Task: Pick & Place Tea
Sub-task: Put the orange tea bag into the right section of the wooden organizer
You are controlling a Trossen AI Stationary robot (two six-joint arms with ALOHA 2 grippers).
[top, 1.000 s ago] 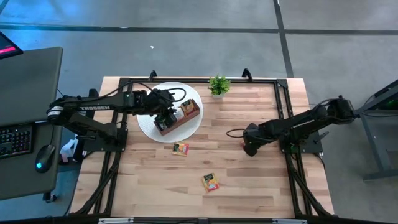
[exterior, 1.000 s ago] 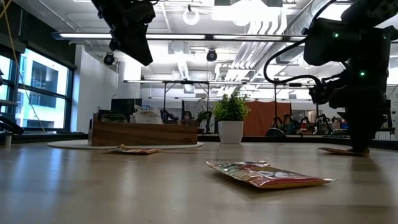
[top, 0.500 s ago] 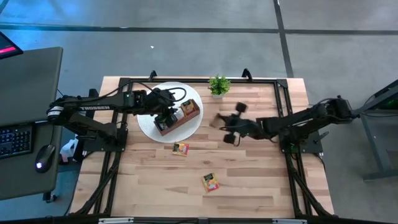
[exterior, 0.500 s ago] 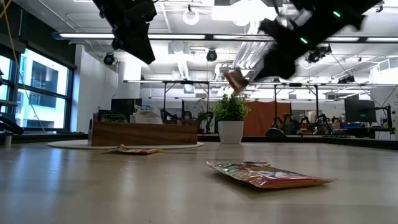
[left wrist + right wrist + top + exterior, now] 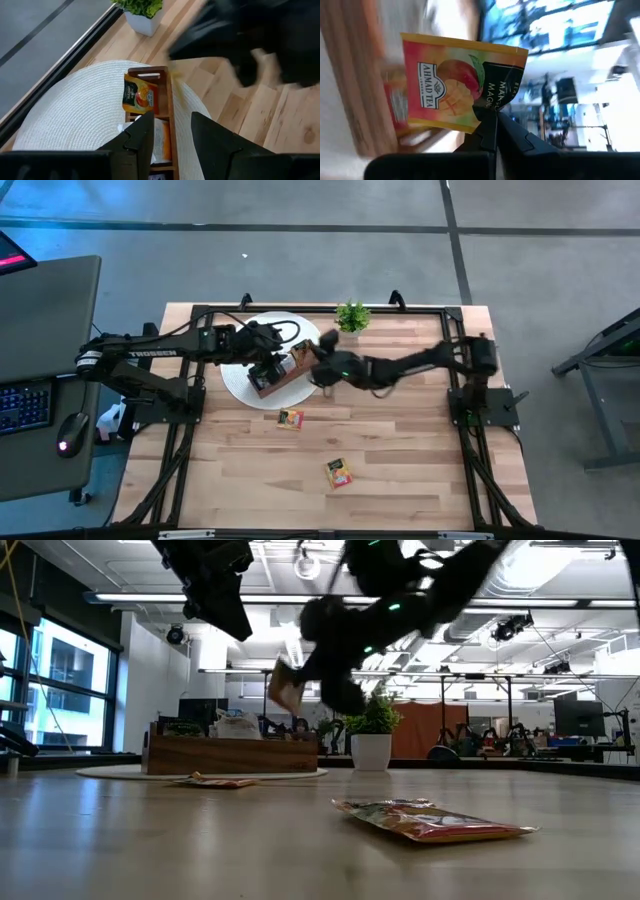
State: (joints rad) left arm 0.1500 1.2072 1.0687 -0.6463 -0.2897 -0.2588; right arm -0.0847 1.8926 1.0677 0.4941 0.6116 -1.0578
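My right gripper (image 5: 322,361) is shut on an orange-yellow-and-black tea sachet (image 5: 455,82) and hangs in the air by the wooden compartment box (image 5: 287,366); the low view shows the sachet (image 5: 287,688) above the box (image 5: 230,753). The box stands on a round white mat (image 5: 240,385) and holds several sachets (image 5: 140,95). My left gripper (image 5: 172,135) is open and hovers over the box, touching nothing. Two more sachets lie flat on the table, one (image 5: 290,419) nearer the mat and one (image 5: 339,473) closer to the near edge. My right gripper pinches the sachet between its two fingers (image 5: 492,131) at one edge, on the dark-printed part (image 5: 488,107). The sachet is lifted clear of the table and stands out flat beyond the fingertips.
A small potted plant (image 5: 351,317) stands near the table's far edge, just beyond the box. The right arm (image 5: 420,363) stretches across the table's far half. Bare wood lies around the two loose sachets and along the right side.
My right gripper has risen from the table's right side with a sachet in its fingers and swept quickly leftward across the table to the box. The sachet has gone from lying on the wood to lifted clear. The left arm has kept still.
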